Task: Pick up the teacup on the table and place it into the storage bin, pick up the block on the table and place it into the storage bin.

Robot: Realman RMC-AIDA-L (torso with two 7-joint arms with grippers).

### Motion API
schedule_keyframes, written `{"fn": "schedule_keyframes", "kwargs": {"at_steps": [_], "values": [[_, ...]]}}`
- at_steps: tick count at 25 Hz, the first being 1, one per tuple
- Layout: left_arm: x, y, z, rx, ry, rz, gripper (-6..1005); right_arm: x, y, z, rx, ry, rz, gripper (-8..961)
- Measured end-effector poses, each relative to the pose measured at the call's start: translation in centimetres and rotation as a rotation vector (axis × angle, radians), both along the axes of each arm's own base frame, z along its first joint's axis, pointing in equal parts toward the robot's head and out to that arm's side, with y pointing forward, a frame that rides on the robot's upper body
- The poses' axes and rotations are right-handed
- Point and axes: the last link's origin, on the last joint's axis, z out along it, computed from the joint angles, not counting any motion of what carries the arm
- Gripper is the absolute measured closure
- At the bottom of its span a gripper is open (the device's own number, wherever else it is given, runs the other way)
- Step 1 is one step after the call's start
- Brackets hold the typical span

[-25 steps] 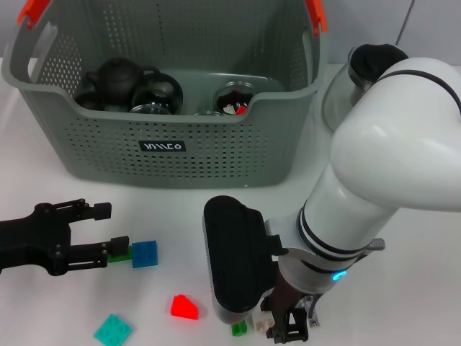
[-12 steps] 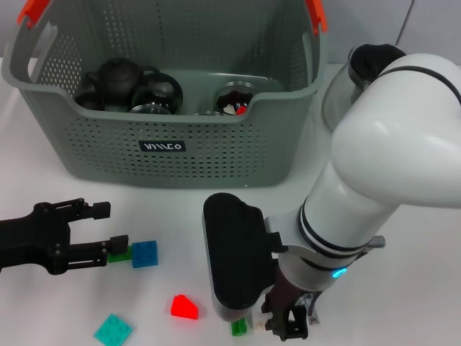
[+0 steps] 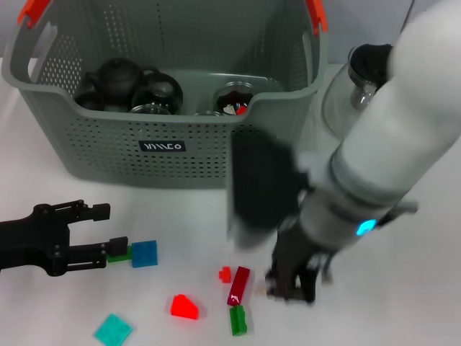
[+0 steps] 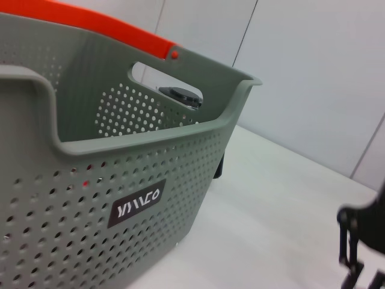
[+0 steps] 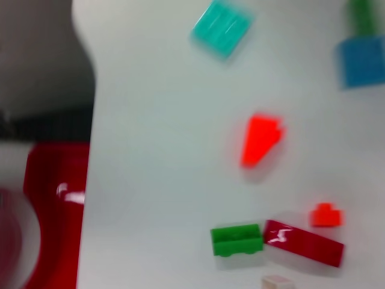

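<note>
The grey-green storage bin (image 3: 180,148) stands at the back of the table, and the left wrist view shows its labelled wall (image 4: 120,198) close up. Loose blocks lie in front of it: blue (image 3: 144,254), red (image 3: 184,306), teal (image 3: 113,329), dark red (image 3: 238,285) and green (image 3: 238,319). My left gripper (image 3: 115,227) rests open at the left, beside the blue block. My right gripper (image 3: 292,285) hangs blurred just right of the dark red block (image 5: 304,241). A glossy red shape (image 5: 54,211) sits close to the right wrist camera; I cannot tell what it is. No teacup shows on the table.
A black teapot (image 3: 115,79) and glass cups (image 3: 155,94) lie inside the bin. A clear glass pot (image 3: 353,79) stands right of the bin, behind my right arm. A small cream block (image 5: 277,282) is held in my right gripper.
My right arm has swung up and back to the right, uncovering the dark red, small red and green blocks. The left arm has not moved.
</note>
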Motion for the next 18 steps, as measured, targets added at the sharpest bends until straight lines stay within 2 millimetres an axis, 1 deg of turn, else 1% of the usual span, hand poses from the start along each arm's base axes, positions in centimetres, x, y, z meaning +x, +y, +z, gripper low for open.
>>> {"fn": "schedule_keyframes", "kwargs": {"at_steps": [4, 8, 10, 12, 14, 15, 18], "values": [[0.0, 0.0, 0.1, -0.002, 0.0, -0.002, 200, -2.7, 1.6, 4.3, 0.08, 0.143, -0.046, 777], [-0.1, 0.0, 0.2, 0.0, 0.004, -0.005, 200, -5.5, 3.0, 7.6, 0.126, 0.308, -0.077, 777], [-0.1, 0.1, 0.1, 0.001, 0.009, -0.007, 200, -6.9, 4.2, 9.0, 0.171, 0.387, -0.08, 777], [0.0, 0.1, 0.1, 0.0, 0.01, -0.009, 200, -8.1, 5.6, 10.1, 0.228, 0.455, -0.081, 777], [0.1, 0.2, 0.1, -0.002, 0.01, -0.013, 200, -9.0, 7.1, 10.5, 0.282, 0.506, -0.088, 778], [0.1, 0.2, 0.1, -0.005, 0.011, -0.016, 200, -9.4, 8.1, 10.7, 0.311, 0.526, -0.095, 778], [0.3, 0.3, 0.0, -0.012, 0.011, -0.024, 200, -9.8, 10.5, 10.5, 0.368, 0.537, -0.108, 778]]}}
